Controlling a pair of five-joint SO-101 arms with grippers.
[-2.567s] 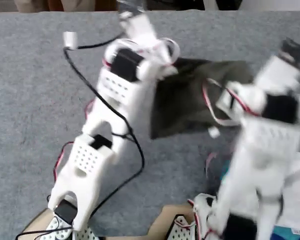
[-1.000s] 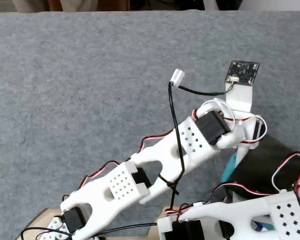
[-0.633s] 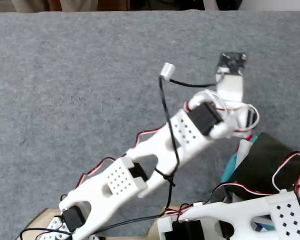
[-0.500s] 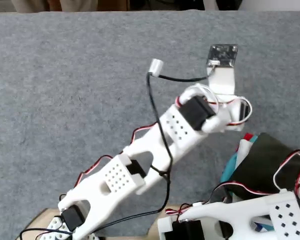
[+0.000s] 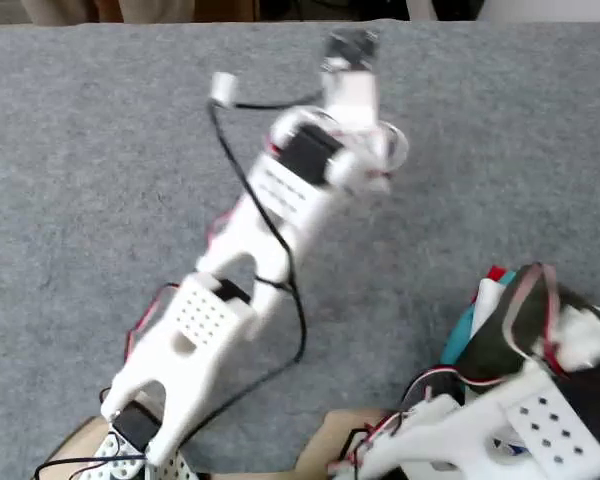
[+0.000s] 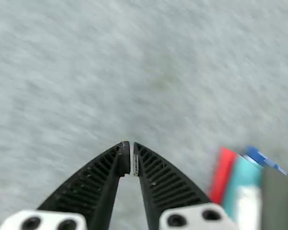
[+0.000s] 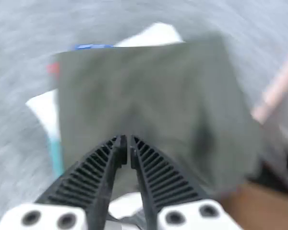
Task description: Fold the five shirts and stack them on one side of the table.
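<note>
A folded dark olive shirt (image 7: 149, 86) lies on top of a stack (image 5: 480, 315) at the table's right front. Red (image 5: 495, 272), teal (image 5: 458, 340) and white edges of other folded shirts show under it. Directly above the olive shirt hovers my right gripper (image 7: 126, 140), shut with no cloth between its fingers. In the high view the right arm (image 5: 525, 425) covers much of the stack. My left gripper (image 6: 131, 146) is shut and holds nothing, over bare grey cloth, with the stack's red and teal edges (image 6: 233, 177) off to one side. The left arm (image 5: 300, 165) stretches toward the table's far middle.
A grey felt-like cover (image 5: 100, 200) lies over the whole table. The left arm's black cable (image 5: 250, 190) loops beside it, with a white plug (image 5: 223, 88) at its end. The arm bases stand at the front edge.
The left arm has swung away from the stack, up and left toward the table's far middle. The right arm has shifted over the stack. Earlier the olive shirt was brought from mid-table onto the stack.
</note>
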